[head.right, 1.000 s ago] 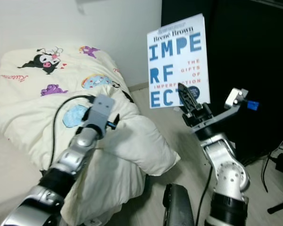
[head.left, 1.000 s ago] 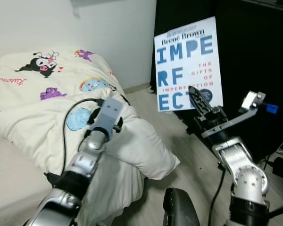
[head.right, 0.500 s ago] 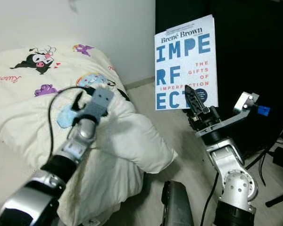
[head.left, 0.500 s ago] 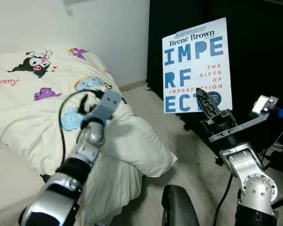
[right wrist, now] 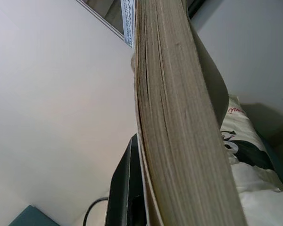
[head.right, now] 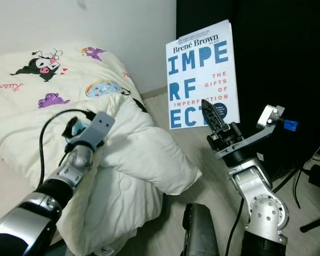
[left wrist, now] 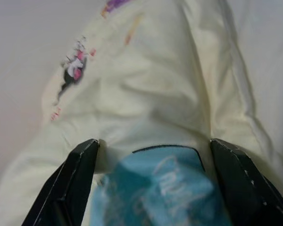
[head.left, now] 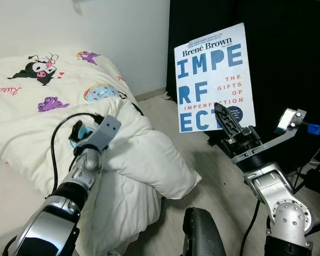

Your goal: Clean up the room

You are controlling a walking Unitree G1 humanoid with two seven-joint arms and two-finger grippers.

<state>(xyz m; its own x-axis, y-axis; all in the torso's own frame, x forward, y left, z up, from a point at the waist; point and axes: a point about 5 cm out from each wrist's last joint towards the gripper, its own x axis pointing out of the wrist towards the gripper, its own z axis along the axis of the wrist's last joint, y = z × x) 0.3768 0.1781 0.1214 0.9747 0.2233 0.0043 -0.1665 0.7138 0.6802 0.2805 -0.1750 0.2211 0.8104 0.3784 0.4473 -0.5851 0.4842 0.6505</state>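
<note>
My right gripper [head.left: 224, 118] is shut on the bottom edge of a white book [head.left: 213, 74] with big blue letters, "The Gifts of Imperfection". It holds the book upright in front of the black cabinet. The book's page edge [right wrist: 179, 117] runs along one black finger [right wrist: 125, 188] in the right wrist view. My left gripper [head.left: 80, 132] rests low over a cream duvet [head.left: 42, 112] printed with cartoon figures. Its two fingers [left wrist: 75, 183] stand wide open, straddling a blue print [left wrist: 160, 188] on the fabric.
A tall black cabinet [head.left: 288, 53] stands to the right, against a white wall. Light wooden floor [head.left: 202, 160] runs between bed and cabinet. The duvet's corner [head.left: 160, 170] hangs over the bed's edge. Cables [head.left: 316, 176] lie at the far right, and a dark rounded object [head.left: 200, 234] sits below.
My left arm has drawn back and sunk lower onto the duvet. The right gripper has kept the book in about the same place.
</note>
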